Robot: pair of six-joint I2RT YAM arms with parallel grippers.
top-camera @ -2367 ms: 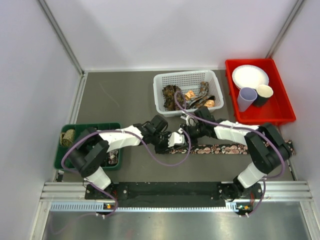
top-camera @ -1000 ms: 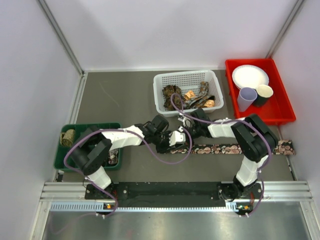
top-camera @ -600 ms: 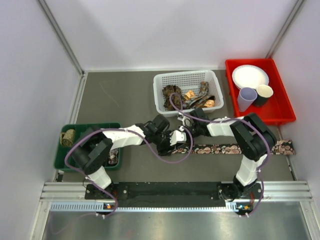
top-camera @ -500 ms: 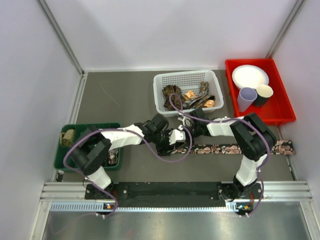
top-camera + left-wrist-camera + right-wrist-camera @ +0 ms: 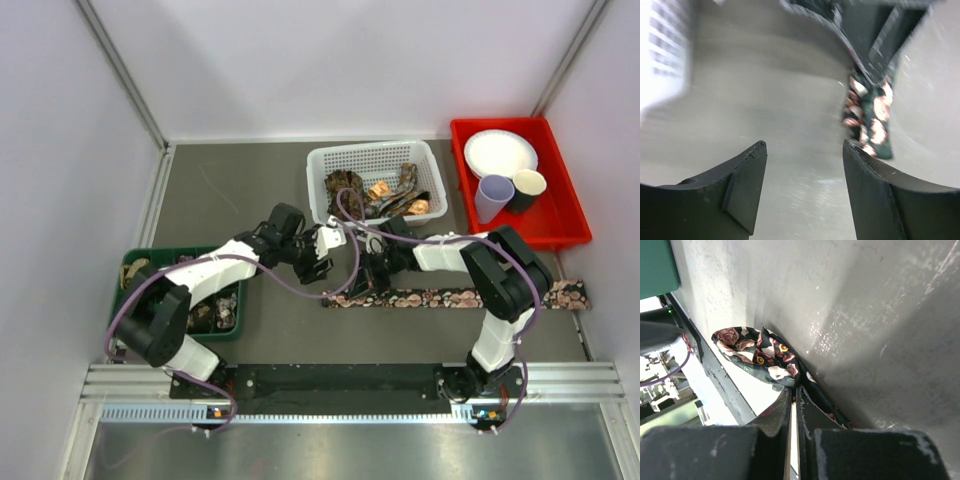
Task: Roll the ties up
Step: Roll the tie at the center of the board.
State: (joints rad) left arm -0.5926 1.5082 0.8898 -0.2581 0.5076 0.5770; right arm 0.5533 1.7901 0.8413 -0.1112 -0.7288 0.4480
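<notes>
A long dark tie [image 5: 470,297] with pink flowers lies flat across the table in front of the arms. Its left end [image 5: 757,352] is folded up into a small loop. My right gripper [image 5: 372,280] is shut on the tie just behind that loop; in the right wrist view the gripper [image 5: 795,390] pinches the fabric at its tips. My left gripper [image 5: 325,262] hovers left of and above the tie's end. In the left wrist view it [image 5: 804,147] stands open over bare table, the tie [image 5: 870,115] blurred ahead to the right. More ties [image 5: 385,195] lie loose in the basket.
The white mesh basket [image 5: 322,165] stands behind the grippers. A red bin [image 5: 565,225] at the back right holds a plate and two cups. A green tray [image 5: 125,320] at the left holds rolled ties [image 5: 215,312], partly hidden by my left arm.
My left gripper has opened, let go of the tie's end and drawn back up and to the left. My right gripper has shut on the tie near its folded end.
</notes>
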